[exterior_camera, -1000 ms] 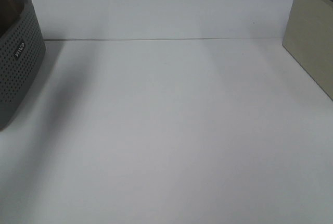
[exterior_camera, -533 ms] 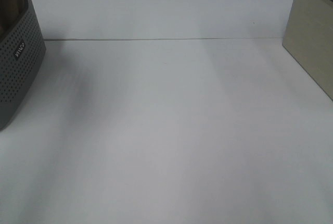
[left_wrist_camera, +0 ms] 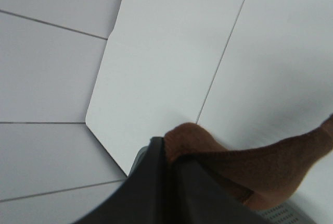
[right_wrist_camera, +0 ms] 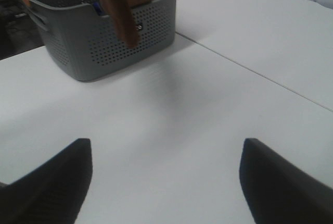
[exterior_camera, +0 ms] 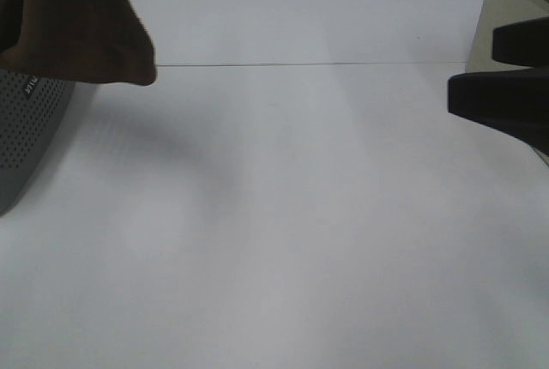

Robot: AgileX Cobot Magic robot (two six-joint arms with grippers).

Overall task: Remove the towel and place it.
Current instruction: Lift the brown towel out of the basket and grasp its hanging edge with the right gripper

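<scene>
In the upper left of the high view, you have one dark brown towel hanging over the single grey perforated basket, its lower corner clear of the white table. Your left gripper is clenched on a bunched fold of that towel. At the right edge, your right gripper stands released, jaws spread wide and holding nothing, in front of one beige box.

One dark brown towel, one grey perforated basket, one beige box and one white table crossed by one seam are in view, alongside two grippers: one left gripper, one right gripper with two dark fingers.
</scene>
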